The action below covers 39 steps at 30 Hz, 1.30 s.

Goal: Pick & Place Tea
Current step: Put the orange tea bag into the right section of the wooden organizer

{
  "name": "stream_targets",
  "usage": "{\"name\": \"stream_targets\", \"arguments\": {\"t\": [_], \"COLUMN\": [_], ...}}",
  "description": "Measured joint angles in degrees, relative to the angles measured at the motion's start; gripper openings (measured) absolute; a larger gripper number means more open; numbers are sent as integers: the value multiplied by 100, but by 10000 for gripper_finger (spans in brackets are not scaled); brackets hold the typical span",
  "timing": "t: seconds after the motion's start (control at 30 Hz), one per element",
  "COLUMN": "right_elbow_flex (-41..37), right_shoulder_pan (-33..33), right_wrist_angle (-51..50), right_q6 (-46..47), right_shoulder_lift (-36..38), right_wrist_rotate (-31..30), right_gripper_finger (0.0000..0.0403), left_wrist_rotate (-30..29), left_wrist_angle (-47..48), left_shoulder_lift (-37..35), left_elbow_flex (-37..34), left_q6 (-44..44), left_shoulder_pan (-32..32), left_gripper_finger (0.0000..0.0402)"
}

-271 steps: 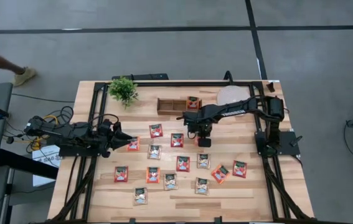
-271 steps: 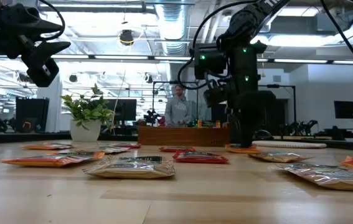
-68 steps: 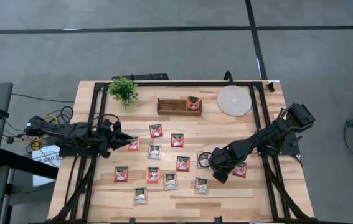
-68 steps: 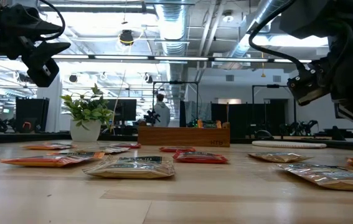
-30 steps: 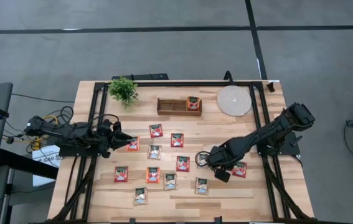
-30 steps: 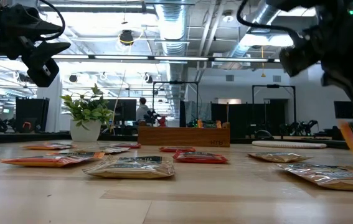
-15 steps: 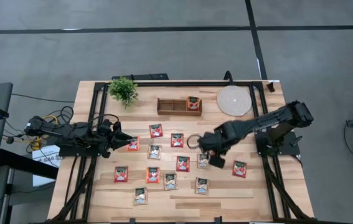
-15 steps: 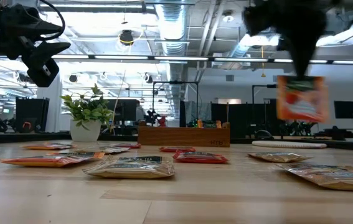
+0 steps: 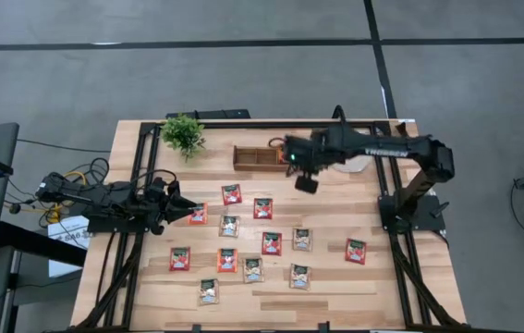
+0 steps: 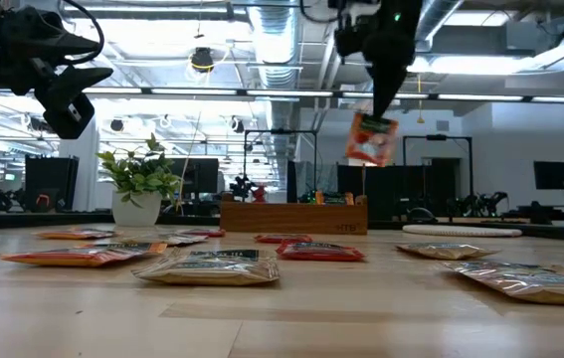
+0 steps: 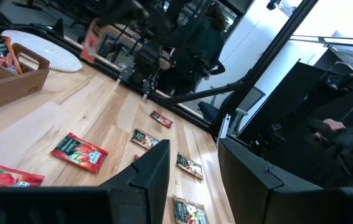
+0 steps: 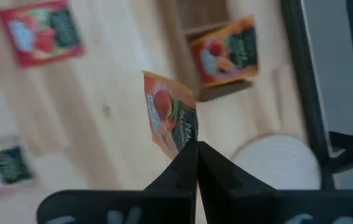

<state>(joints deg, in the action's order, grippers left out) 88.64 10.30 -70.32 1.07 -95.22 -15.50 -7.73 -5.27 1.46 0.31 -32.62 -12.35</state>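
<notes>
Right wrist view has the right gripper clenched on the corner of an orange sachet, a peach picture and dark green label on its face. It hangs crumpled and tilted, in the air above the tray, near the end compartment where another orange sachet already sits. Just beside that end of the tray lies a round pale disc. More sachets, red, orange and beige, lie flat on the table well apart from the tray. Off past the plant, the left gripper waits, fingers apart, holding nothing.
</notes>
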Motion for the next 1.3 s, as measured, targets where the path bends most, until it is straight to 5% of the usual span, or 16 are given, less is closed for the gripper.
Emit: {"name": "stream_targets", "arguments": {"t": [0.27,0.73,1.3], "right_elbow_flex": [453,2260,2332], "right_shoulder_pan": [609,722,1144], "right_wrist_angle": [406,-57,-267], "right_q6": [-1010,-2402,-2513], "right_shoulder_lift": [-639,-2409,-2413], "right_wrist_rotate": [-143,-752,-366], "right_gripper_finger": [0,0,0], "left_wrist_rotate": [-4,-122,-132], "left_wrist_angle": [8,6,12], "left_shoulder_lift": [1,-1,1], "left_elbow_flex": [-1,-1,1], "left_q6": [21,-4,20], "left_shoulder_pan": [0,0,1], "left_gripper_finger": [129,129,129]}}
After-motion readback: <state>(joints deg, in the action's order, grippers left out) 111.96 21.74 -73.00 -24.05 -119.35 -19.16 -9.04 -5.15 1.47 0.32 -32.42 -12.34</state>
